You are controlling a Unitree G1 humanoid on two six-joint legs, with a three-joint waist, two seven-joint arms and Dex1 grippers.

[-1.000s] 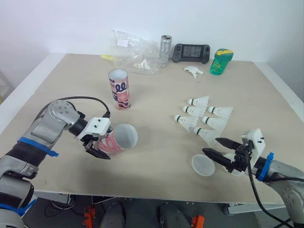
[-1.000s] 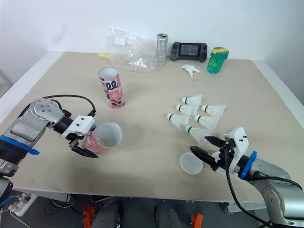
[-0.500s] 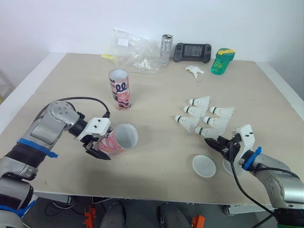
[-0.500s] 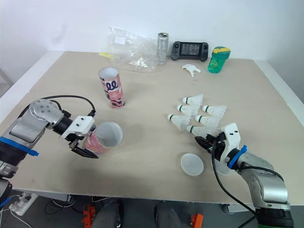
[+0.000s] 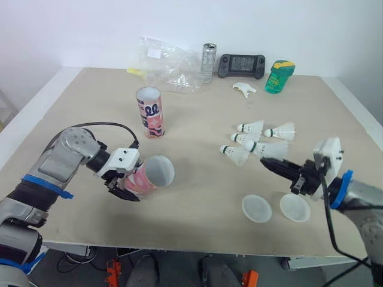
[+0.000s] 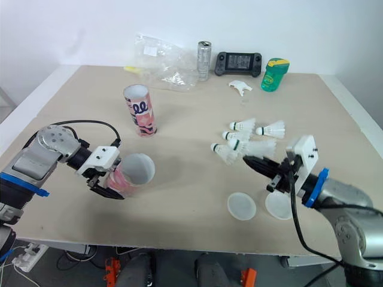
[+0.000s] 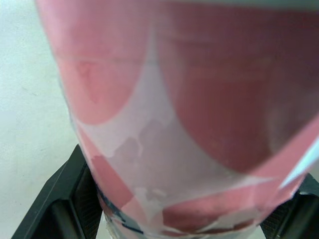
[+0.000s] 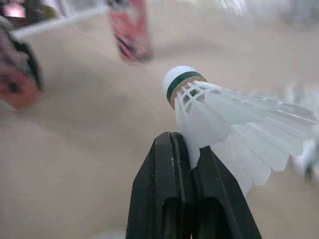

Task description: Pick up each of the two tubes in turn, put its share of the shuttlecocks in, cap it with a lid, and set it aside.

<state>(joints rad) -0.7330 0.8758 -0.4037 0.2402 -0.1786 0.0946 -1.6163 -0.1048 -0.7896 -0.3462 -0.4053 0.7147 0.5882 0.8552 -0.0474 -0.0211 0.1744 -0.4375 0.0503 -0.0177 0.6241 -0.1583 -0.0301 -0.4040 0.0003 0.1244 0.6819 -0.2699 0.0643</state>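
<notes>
Near the front-left corner of the table (image 5: 84, 95), the left gripper (image 5: 125, 183) is clamped on the pink tube (image 5: 151, 174). Its black fingers (image 7: 55, 204) press on either side of the tube's closed end. The tube is held at a slant, its mouth end raised. Its open mouth is turned away from the gripper, toward the right and somewhat up. Whether it touches the surface cannot be told.

Behind it, toward the middle of the table, the second tube (image 5: 151, 112) stands upright with its mouth up. Right of centre, the loose shuttlecocks (image 5: 250, 127) lie in a cluster, corks pointing left.

At the front of that cluster the right gripper (image 5: 267, 163) reaches in from the right edge. Its fingers are pinched tight on the feather skirt of one shuttlecock (image 8: 224, 117). The green-banded cork points away from the gripper, to the left, and the shuttlecock's axis slants off from the fingers.

A lid (image 5: 257, 208) and a second lid (image 5: 295, 207) lie flat near the front edge, side by side but apart, just in front of that gripper.
</notes>
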